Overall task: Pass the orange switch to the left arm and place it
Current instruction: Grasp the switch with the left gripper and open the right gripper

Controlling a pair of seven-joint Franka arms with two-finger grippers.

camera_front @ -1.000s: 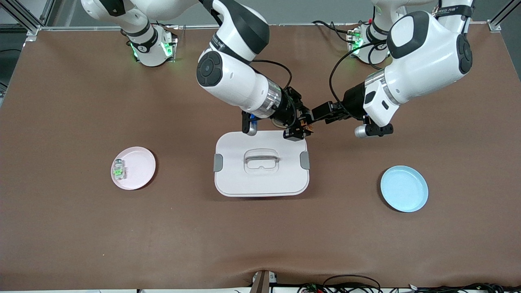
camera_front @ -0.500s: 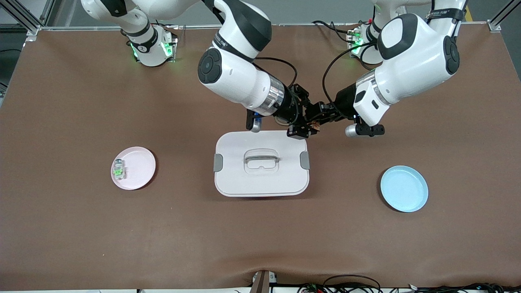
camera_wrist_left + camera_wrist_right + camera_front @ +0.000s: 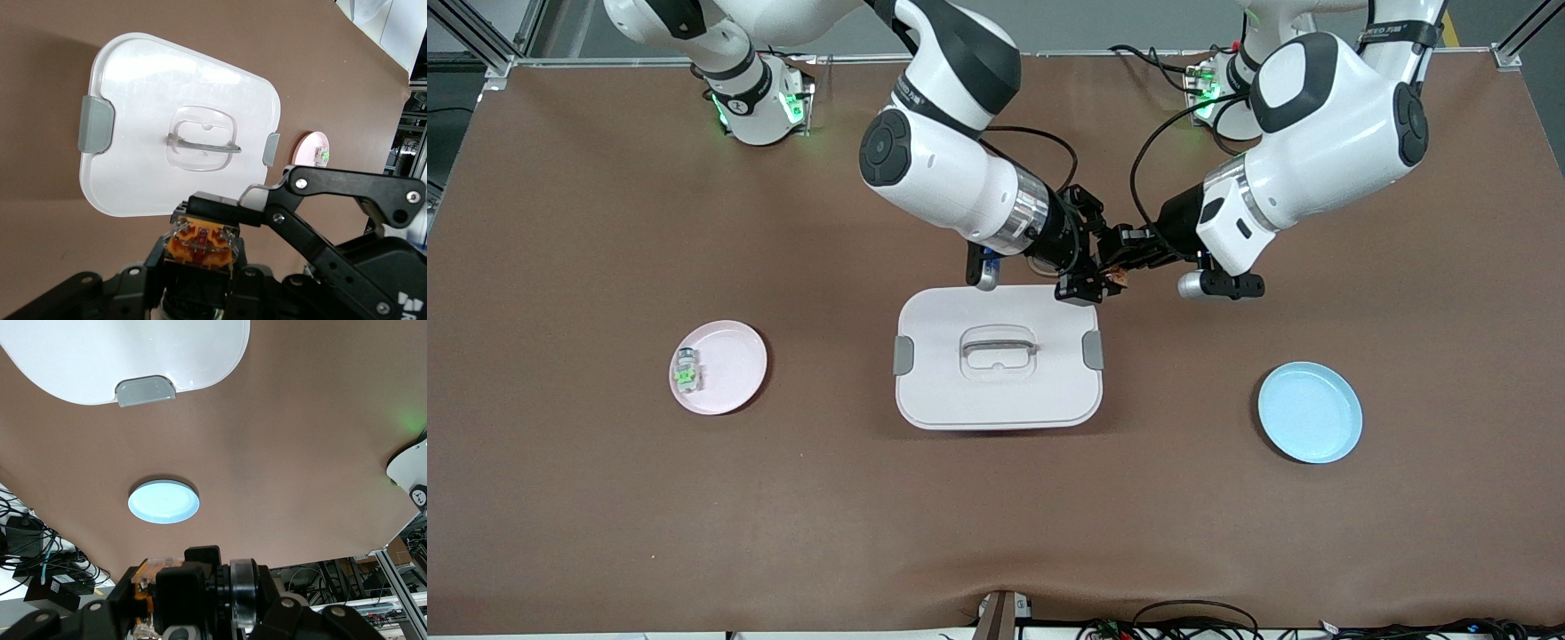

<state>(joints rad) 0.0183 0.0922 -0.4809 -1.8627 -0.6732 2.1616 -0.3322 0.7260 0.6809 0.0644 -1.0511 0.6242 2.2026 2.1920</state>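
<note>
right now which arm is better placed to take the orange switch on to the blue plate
The left arm. Both the left gripper and the right gripper are shut on the orange switch above the box corner, and the blue plate lies toward the left arm's end of the table.

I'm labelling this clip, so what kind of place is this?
Probably a robotics lab test bench: two white arms bolted to a brown-covered table, aluminium framing, loose cables at its edge.
</note>
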